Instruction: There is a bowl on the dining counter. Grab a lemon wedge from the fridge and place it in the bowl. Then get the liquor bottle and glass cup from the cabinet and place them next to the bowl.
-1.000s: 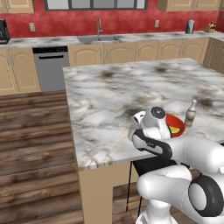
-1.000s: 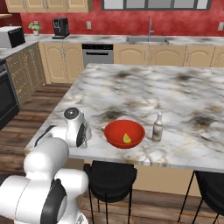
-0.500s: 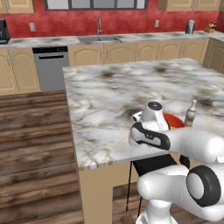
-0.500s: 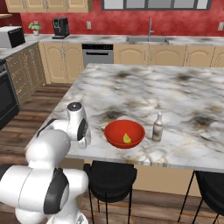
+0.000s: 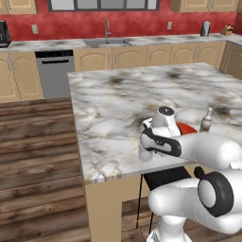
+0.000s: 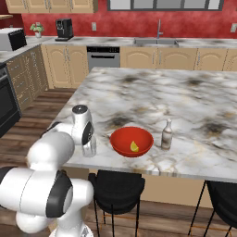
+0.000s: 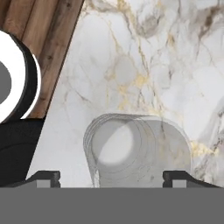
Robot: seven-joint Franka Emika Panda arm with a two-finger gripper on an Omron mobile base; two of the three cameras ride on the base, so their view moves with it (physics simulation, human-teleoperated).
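Standing upright, clear straight-sided glass cup (image 7: 138, 151).

I found nothing I could read: no words, labels, brands, numbers or signs showed on anything in my views.

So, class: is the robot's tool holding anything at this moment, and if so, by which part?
Nothing is held. The tool stands open, its fingertips clear of the glass cup on either side; the cup rests on the dining counter.
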